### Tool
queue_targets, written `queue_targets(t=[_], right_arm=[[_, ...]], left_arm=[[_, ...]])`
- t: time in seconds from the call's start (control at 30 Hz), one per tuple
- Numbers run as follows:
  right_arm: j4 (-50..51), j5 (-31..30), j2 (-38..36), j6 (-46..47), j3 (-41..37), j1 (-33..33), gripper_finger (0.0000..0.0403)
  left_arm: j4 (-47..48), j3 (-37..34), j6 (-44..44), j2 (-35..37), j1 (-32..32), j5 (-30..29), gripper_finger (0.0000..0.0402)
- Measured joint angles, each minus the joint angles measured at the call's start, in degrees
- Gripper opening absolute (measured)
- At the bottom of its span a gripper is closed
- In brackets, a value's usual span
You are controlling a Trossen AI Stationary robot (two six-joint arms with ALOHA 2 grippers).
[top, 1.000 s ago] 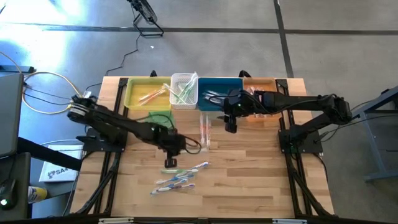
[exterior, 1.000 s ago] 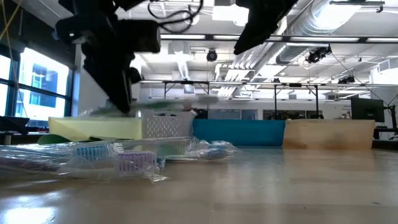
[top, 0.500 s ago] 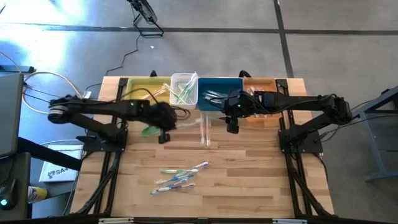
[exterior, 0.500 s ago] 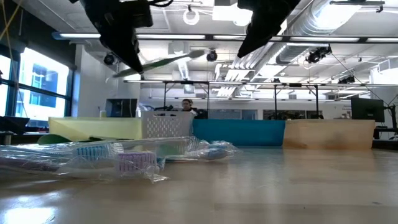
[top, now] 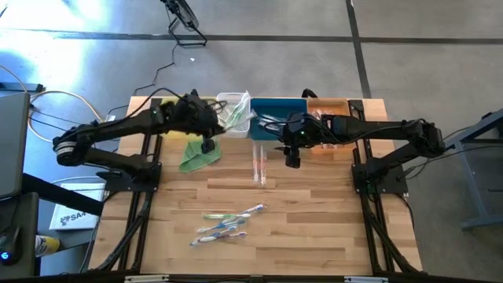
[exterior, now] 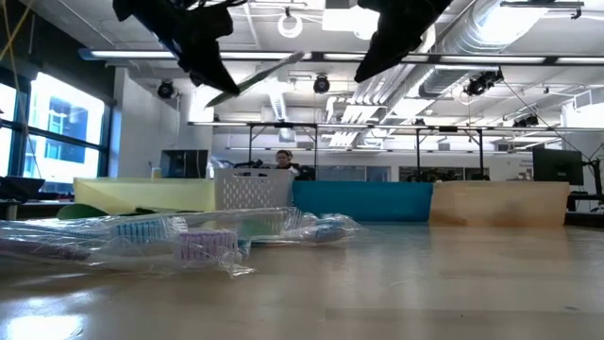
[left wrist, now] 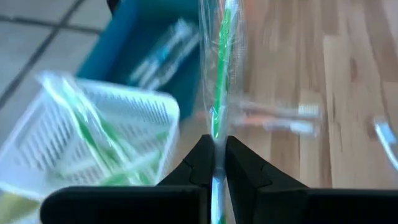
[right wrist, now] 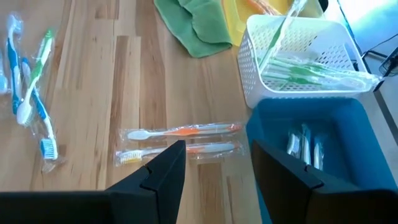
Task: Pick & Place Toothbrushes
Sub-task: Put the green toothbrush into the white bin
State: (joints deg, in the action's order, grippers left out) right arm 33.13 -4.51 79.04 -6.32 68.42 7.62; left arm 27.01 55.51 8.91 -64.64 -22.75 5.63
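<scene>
Wooden worktop (top: 314, 228), butcher-block, standing on a grey concrete floor; open hall with ceiling ducts and strip lights behind.

Back edge, in a row: yellow bin (top: 169, 110), white mesh basket (right wrist: 298, 59), blue bin (right wrist: 311, 134), tan bin (top: 330, 106). Folded green cloth (top: 196, 156) lies just in front of the yellow bin.

Left gripper (left wrist: 214, 163): raised near the basket, jaws pinching a wrapped green toothbrush (left wrist: 221, 74) by one end.

Right gripper (right wrist: 214, 165): waiting above the front of the blue bin, jaws spread, holding nothing.

Loose stock: two orange toothbrushes (right wrist: 180, 140) mid-worktop; a cluster of blue and green ones (top: 228, 222) nearer the front edge.

Step in hand, as I judge it: dropping the green one among the other green brushes. Best centred over the basket and lowered before release, since the long wrapper could catch the rim.
</scene>
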Motion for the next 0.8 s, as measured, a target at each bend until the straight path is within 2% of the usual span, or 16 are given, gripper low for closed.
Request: queue_targets(t=[0.23,0.43,0.67,0.8], right_arm=[[-1.93,0.0,0.0,-0.02,0.0,0.0,0.0176],[-3.04,0.02,-0.02,-0.03,0.0,0.0,0.0176],[-10.93,0.06,0.03,-1.11,0.0,0.0,0.0176],[-14.09,0.33,0.08,-2.96,0.0,0.03,0.0176]], left_arm=[[-8.01,0.0,4.27,-0.13,-3.39,6.15,0.0019],[-8.53,0.0,7.44,0.09,-4.89,8.49,0.0019],[-9.04,0.02,11.11,0.11,-9.14,10.7,0.0019],[-10.17,0.04,12.67,0.11,-12.29,14.49,0.0019]])
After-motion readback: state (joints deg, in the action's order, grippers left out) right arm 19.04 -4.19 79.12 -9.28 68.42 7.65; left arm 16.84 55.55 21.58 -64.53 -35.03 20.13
